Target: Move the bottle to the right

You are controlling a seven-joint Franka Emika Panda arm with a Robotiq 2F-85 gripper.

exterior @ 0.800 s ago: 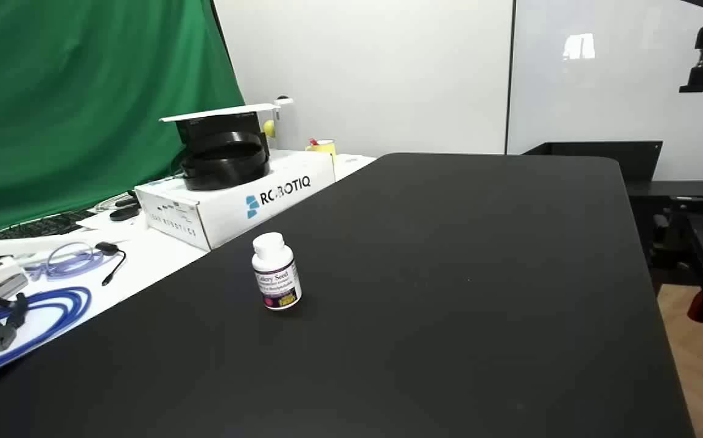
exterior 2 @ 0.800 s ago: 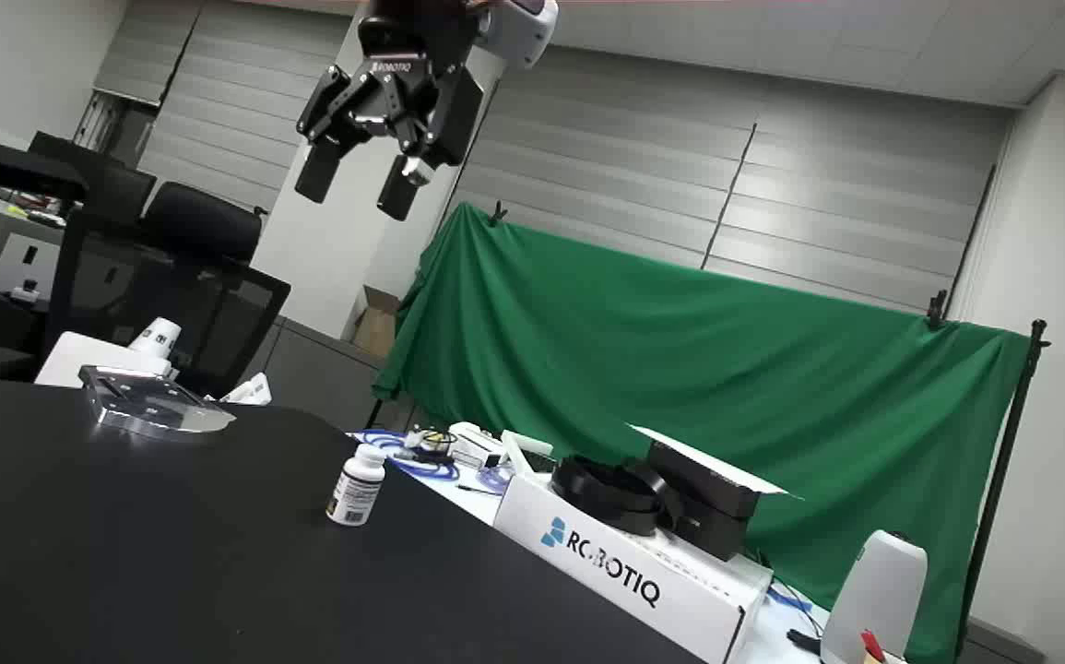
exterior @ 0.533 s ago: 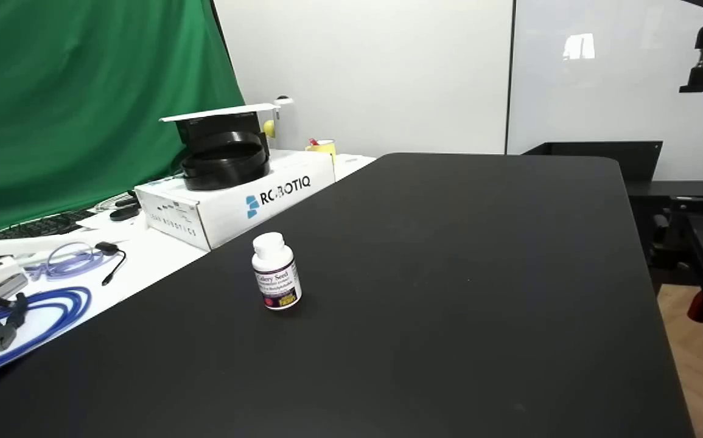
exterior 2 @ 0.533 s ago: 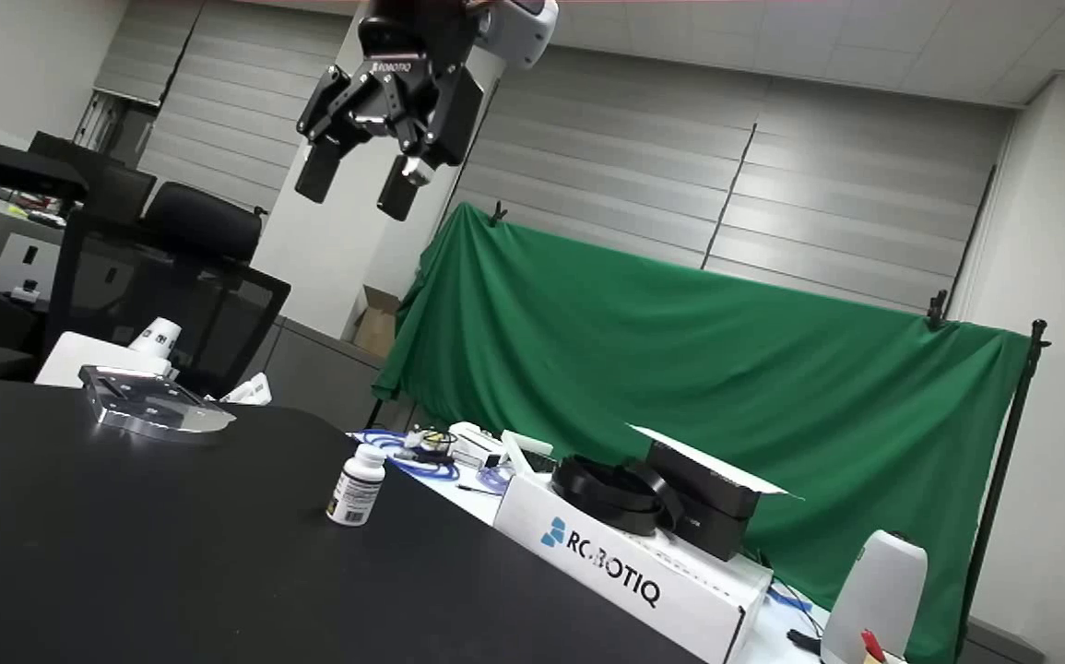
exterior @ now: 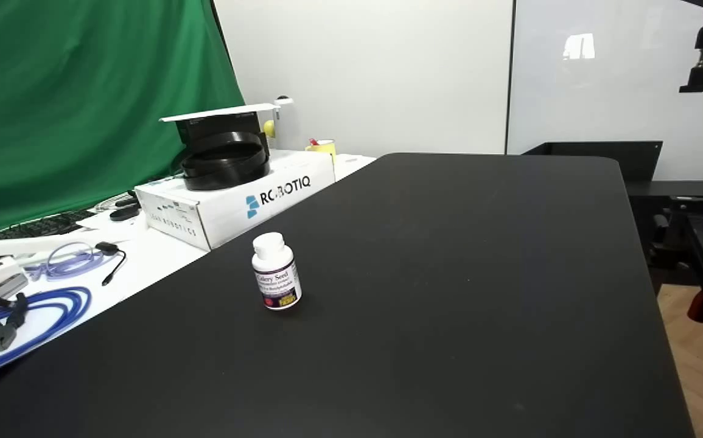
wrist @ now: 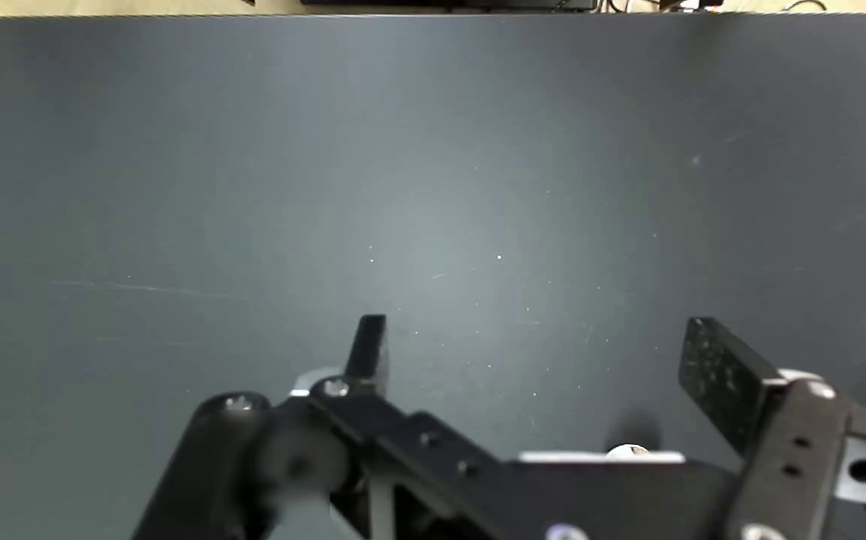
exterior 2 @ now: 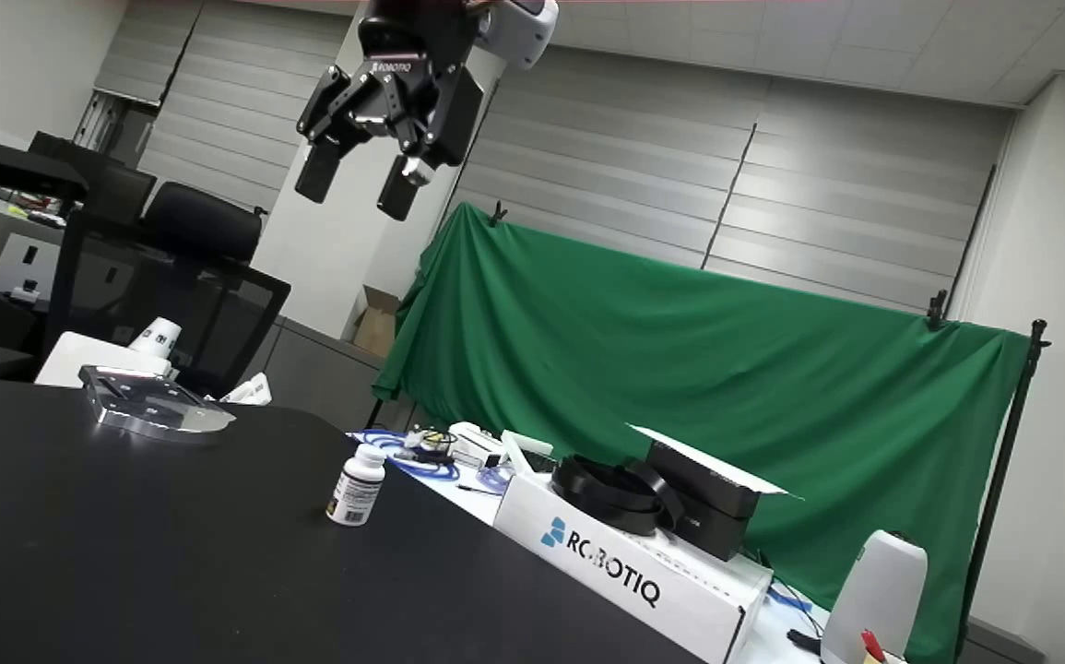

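In both exterior views the white-capped bottle (exterior: pixel 277 274) stands upright on the black counter (exterior: pixel 479 292), close to the edge that runs alongside a white table (exterior: pixel 150 258); the words Celery Seed can be read on its side in an exterior view. The gripper (exterior 2: pixel 355 188) hangs high over the counter, well apart from the bottle, and is released: its two fingers (wrist: pixel 725 375) stand wide apart, and in the wrist view the counter's surface shows between them, with a straight edge of the counter running across the top. A small white shape (wrist: pixel 627 450) shows past the gripper's body there, too much covered to name. In an exterior view a clear plate (exterior 2: pixel 154 406) lies by the counter's far edge, near the rounded corner; the bottle stands round that corner, by the adjoining edge. A white box (exterior: pixel 235 204) lettered ROBOTIQ sits on the white table just beside that same edge, bearing a black ring-shaped object (exterior: pixel 223 179). A green curtain (exterior 2: pixel 680 323) hangs behind the white table, on its side away from the counter
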